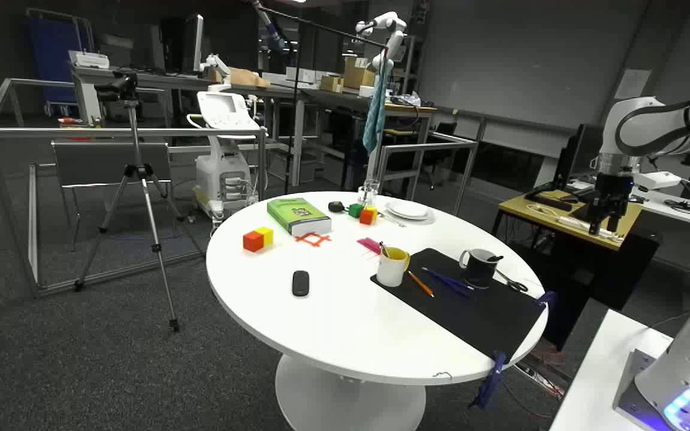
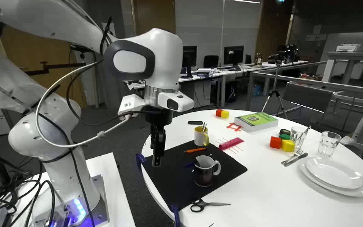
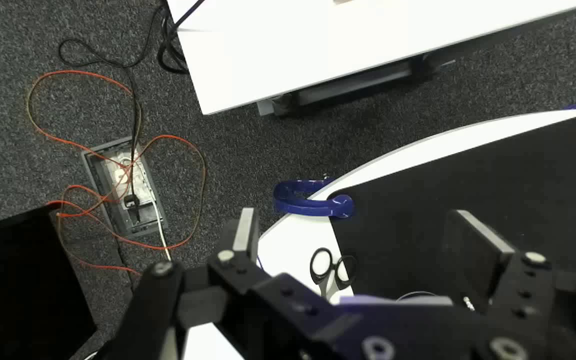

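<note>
Wrist view: gripper (image 3: 365,227) aimed down, fingers (image 3: 244,231) spread wide, nothing between them. It hangs well above the table rim (image 3: 418,152); left finger shows against carpet (image 3: 233,140), right finger against the black mat (image 3: 403,190). Blue clamp (image 3: 313,207) on the rim and mat corner, seen between the two.

In an exterior view: black mug (image 2: 204,176) with a white handle, upright on the mat, right of the gripper; scissors (image 2: 206,204) nearer the camera, handle overlapping the mat's edge, blades on the white tabletop (image 2: 263,201). Orange pen or pencil (image 2: 196,150) and yellow-handled white mug (image 2: 201,137) sit toward the far side.

Risks, my judgement:
1. Straight descent from this spot: a finger could strike the clamp or rim. Cause: hand poised so near the edge.
2. Low travel to the right: black mug could tip. Cause: it stands tall, handle jutting out, something dark poking above its lip.
3. Contact with the scissors: they could skid. Cause: thin and flat-lying; fingertips may bottom out on the tabletop first.
4. Long reach: white cable (image 2: 65,146) could snag or tug. Cause: slack loop hanging wide.
5. Fingertips dragged across the mat: it could ruck up. Cause: clamps seen only along the robot-side edge.
</note>
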Controlling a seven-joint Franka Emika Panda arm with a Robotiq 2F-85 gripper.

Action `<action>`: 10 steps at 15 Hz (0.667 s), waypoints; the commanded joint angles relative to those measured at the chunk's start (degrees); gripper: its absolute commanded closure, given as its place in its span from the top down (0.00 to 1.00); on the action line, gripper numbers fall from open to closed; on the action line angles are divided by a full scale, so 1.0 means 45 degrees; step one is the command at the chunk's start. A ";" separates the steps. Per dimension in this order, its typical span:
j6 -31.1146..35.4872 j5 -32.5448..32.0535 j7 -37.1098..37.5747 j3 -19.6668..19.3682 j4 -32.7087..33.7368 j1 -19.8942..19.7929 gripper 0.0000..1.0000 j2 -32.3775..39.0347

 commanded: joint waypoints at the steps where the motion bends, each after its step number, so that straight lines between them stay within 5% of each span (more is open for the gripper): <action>1: -0.0033 0.0030 -0.0023 0.0045 0.0023 -0.0042 1.00 0.0005; 10: 0.0008 0.1243 -0.0788 -0.0384 -0.0021 0.0341 1.00 -0.0012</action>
